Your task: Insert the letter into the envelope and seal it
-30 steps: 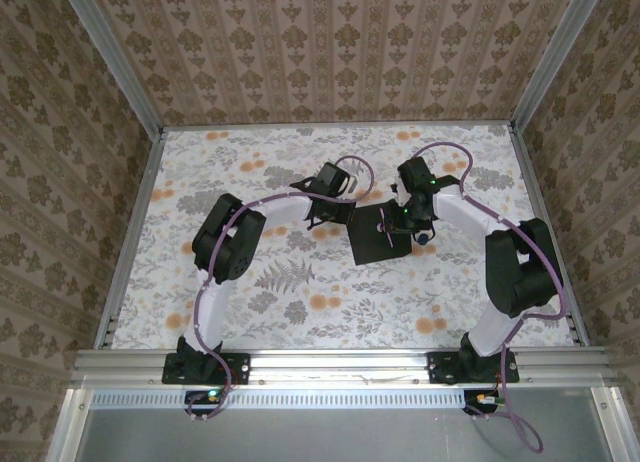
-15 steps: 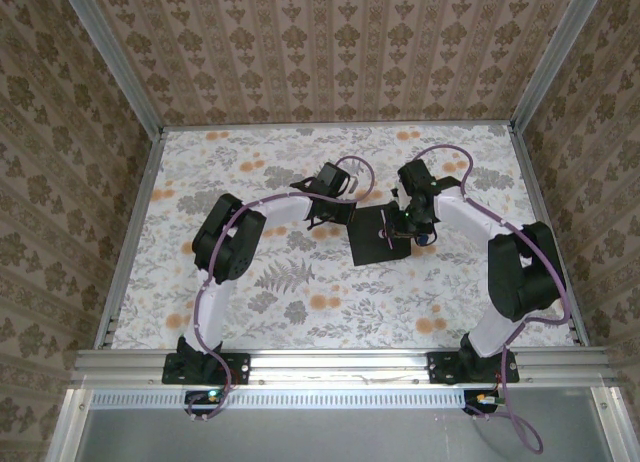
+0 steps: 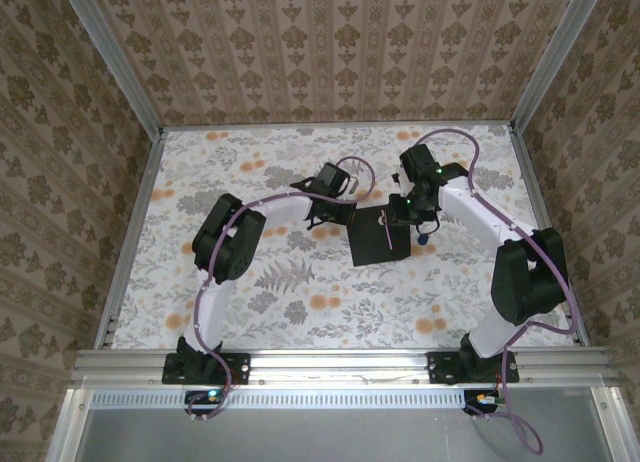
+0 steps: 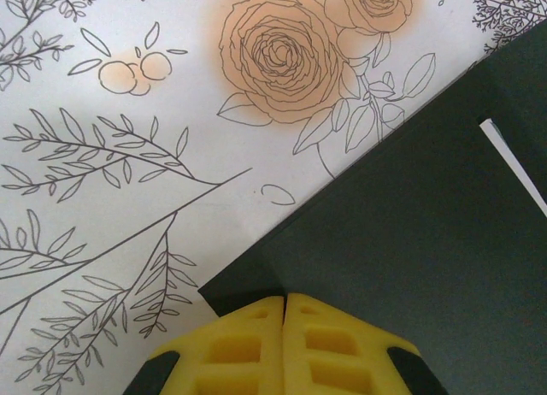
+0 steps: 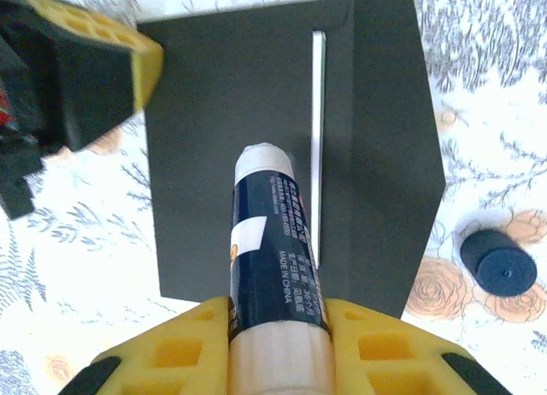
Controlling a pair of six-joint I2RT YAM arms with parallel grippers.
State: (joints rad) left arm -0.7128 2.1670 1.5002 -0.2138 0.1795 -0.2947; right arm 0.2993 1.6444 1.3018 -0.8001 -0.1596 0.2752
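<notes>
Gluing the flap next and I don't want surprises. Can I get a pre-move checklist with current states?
1. Grip: right claw shut on glue stick: ok.
2. Uncapped: cap lies beside the flap: ok.
3. Flap open: ok.
4. Loaded: letter inside envelope, thin white edge at the mouth: ok.
5. Hold-down: left claw shut at the envelope's corner; contact: cannot tell.

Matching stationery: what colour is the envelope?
The envelope is plain black, clearest in the right wrist view.
</notes>
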